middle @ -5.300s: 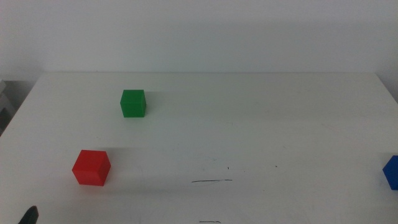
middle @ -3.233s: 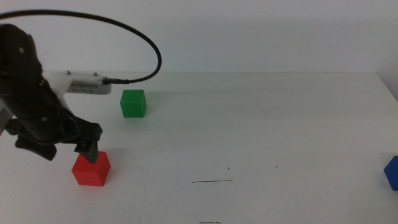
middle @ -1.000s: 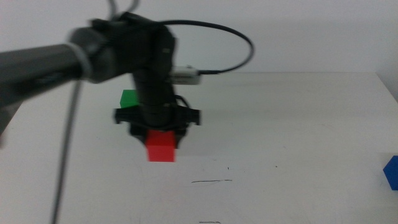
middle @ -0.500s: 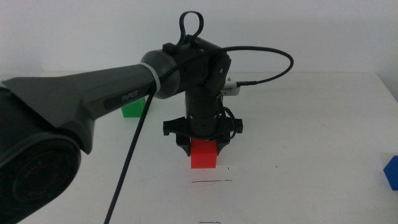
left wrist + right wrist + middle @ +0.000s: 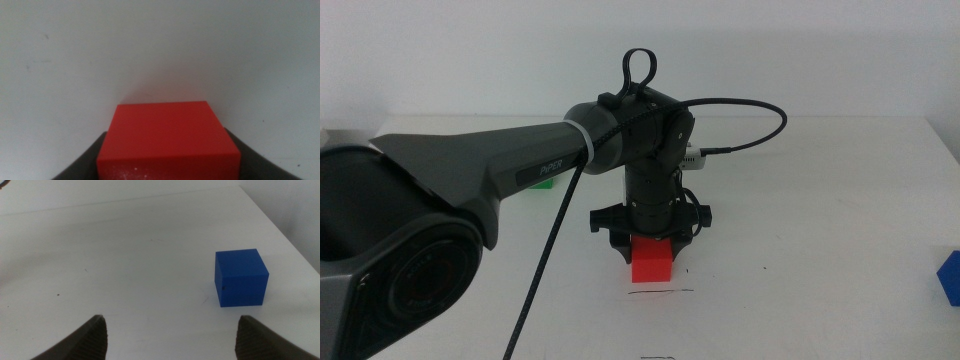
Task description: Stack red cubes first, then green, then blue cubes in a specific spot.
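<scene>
Bare tabletop (image 5: 820, 200) lies open between the left arm (image 5: 520, 165) (mid-table) and the blue cube (image 5: 950, 277).

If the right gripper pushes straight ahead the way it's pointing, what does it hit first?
Probably nothing. The right gripper waits with jaws open, and the blue cube sits off toward one jaw's side rather than dead ahead. Only bare white table shows beyond, though depth is uncertain.
</scene>
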You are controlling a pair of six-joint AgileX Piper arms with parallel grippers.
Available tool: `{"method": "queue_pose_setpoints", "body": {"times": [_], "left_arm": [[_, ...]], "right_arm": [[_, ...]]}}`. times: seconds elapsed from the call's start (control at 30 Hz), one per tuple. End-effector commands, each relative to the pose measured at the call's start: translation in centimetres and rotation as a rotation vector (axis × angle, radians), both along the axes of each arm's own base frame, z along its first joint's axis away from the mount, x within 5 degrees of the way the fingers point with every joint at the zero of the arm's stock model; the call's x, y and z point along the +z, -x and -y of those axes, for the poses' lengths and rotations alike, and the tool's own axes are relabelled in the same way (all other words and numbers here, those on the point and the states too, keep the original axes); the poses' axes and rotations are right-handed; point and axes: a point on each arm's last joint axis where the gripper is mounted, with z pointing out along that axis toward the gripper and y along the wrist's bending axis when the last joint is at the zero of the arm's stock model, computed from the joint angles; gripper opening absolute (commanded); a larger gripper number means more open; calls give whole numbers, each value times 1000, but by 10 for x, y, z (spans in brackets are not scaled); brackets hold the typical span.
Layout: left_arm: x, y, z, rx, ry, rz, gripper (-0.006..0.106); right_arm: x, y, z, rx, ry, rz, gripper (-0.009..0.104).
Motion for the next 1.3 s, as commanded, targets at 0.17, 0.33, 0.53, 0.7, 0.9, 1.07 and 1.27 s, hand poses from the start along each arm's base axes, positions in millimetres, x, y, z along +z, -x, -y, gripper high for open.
{"method": "queue_pose_setpoints", "body": {"times": [0.17,0.33,0.53,0.7,0.9,1.07,1.27], "left_arm": [[33,3,9,-17,115,56,5],[33,4,10,-15,131,47,5],[33,8,15,-38,117,59,5],[33,7,13,-46,96,71,5],[32,6,13,-68,89,76,29],[32,6,13,-83,87,78,68],[32,6,12,-89,83,76,84]], "right_arm": [[10,-1,1,-6,21,88,65],[10,-1,1,-6,21,88,65],[10,-1,1,-6,21,88,65],[10,-1,1,-6,21,88,65],[10,-1,1,-6,21,88,65],[10,-1,1,-6,21,88,65],[10,-1,1,-6,21,88,65]]}}
